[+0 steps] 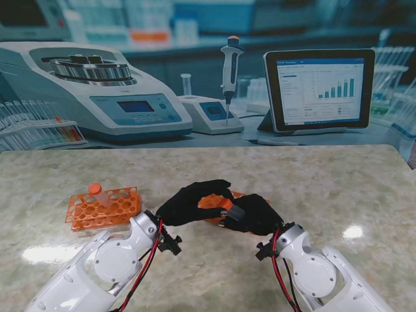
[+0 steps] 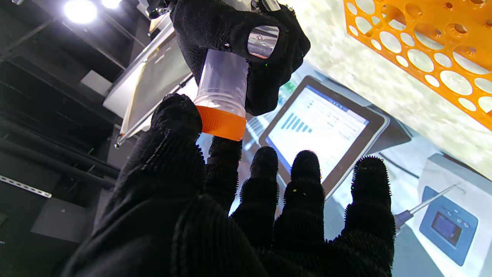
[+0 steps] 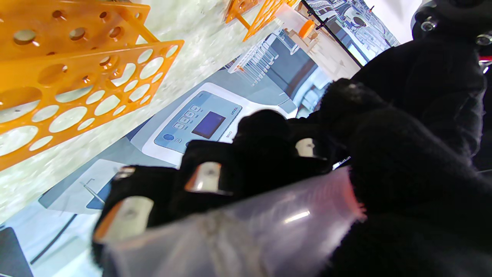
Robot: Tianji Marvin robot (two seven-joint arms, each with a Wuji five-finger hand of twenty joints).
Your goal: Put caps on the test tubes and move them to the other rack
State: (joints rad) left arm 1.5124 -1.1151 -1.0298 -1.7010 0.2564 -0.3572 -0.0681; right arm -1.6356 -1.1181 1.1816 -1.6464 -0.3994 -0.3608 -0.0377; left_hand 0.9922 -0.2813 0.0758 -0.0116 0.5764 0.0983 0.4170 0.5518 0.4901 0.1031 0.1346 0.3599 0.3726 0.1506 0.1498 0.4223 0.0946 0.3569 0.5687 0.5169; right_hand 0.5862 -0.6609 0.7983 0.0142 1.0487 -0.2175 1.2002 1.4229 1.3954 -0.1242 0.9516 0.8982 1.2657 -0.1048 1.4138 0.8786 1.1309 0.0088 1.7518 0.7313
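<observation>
My right hand (image 1: pixel 255 213) is wrapped round a clear tube (image 2: pixel 225 82), fingers (image 3: pixel 205 177) curled tight across its barrel. My left hand (image 1: pixel 192 201) works the orange cap (image 2: pixel 221 124): thumb (image 2: pixel 175 115) rests against it, the other four fingers spread, not pinching it. Cap looks seated on the tube mouth, w/ threads showing just past my thumb.

To do the step well, I judge: keep the right grip firm so the tube can't spin, twist w/ thumb + index only, keep cap square to the tube axis so it doesn't cross-thread, stop once it's snug.

An orange rack (image 1: pixel 104 208) on the table sits out past my left knuckles and holds one capped tube (image 1: pixel 97 192). A second rack (image 2: pixel 423 50) lies just beyond both sets of fingertips.

Hard to tell: from the stand cam my hands cover the tube and most of the 2nd rack. Can't see how far the cap is screwed down. Tube base is buried in my right palm. Contents, if any: can't make out.
</observation>
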